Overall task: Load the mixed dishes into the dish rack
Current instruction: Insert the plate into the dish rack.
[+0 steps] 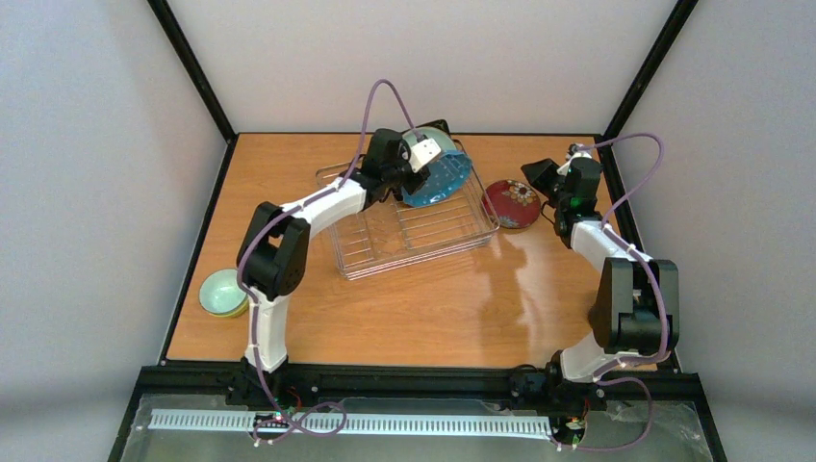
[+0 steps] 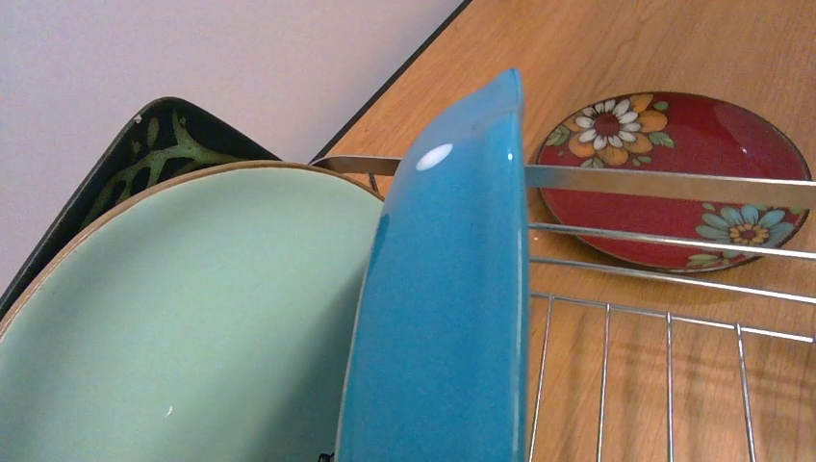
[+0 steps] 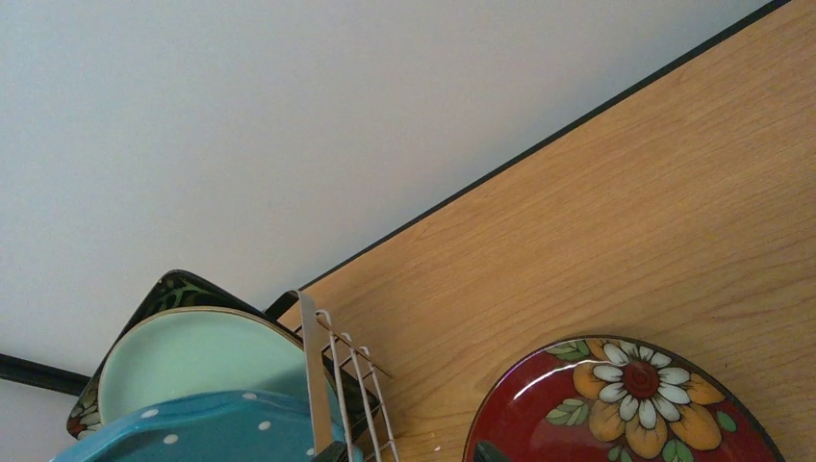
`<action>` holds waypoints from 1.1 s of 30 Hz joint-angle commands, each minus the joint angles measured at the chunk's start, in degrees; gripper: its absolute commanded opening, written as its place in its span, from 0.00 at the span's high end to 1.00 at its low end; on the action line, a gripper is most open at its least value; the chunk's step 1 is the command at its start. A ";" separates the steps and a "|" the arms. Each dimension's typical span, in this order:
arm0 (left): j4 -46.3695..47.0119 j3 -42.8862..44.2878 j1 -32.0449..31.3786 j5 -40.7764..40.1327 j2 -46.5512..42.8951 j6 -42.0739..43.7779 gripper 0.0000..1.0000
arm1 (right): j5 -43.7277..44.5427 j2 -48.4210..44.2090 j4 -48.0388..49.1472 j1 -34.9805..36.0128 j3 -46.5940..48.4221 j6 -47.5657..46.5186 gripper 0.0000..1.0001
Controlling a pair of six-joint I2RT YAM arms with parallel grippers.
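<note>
- Gripping the upper rim of a blue round plate with white dots [image 1: 445, 181], with the left end effector [image 1: 424, 154] clamped on it at the far right corner of the rack.
- Props that plate on edge, tilted, inside a rectangular silvery wire-grid dish rack with a flat metal rim [image 1: 385, 252], set around the middle of the wooden surface [image 1: 433, 308].
- Shows, in the left wrist view, a pale mint round plate with a brown rim [image 2: 192, 318] on edge just behind the blue one, close against it.
- Shows behind that a black square plate with a green leaf pattern [image 2: 154, 144], also upright and nearest the back wall.
- Finds a small red round plate with painted flowers [image 1: 510, 204] lying flat on the surface just beside the rack's right end, outside the wires.
- Hangs the right end effector [image 1: 545, 183] to the right of the red plate, fingers spread apart; cannot tell whether touching the plate or above it.
- Places a yellow-green bowl [image 1: 208, 300] at the left edge of the surface, well apart from the rack, with what looks like a mint bowl [image 1: 227, 290] nested inside.
</note>
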 commanded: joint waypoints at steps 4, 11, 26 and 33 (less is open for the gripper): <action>-15.73 2.56 1.60 -6.19 8.89 -4.86 0.59 | 0.86 1.67 1.68 0.24 2.42 -0.85 0.26; -16.64 -0.08 1.63 -7.75 8.77 -4.66 0.59 | 0.74 2.65 2.23 0.24 2.83 0.22 0.25; -19.29 0.25 -0.46 -21.62 9.76 1.82 0.64 | 1.01 2.75 8.38 0.24 -1.72 0.90 0.26; -22.15 4.03 -0.87 -30.22 12.91 4.36 0.63 | 0.54 3.50 12.12 0.25 -2.93 1.21 0.25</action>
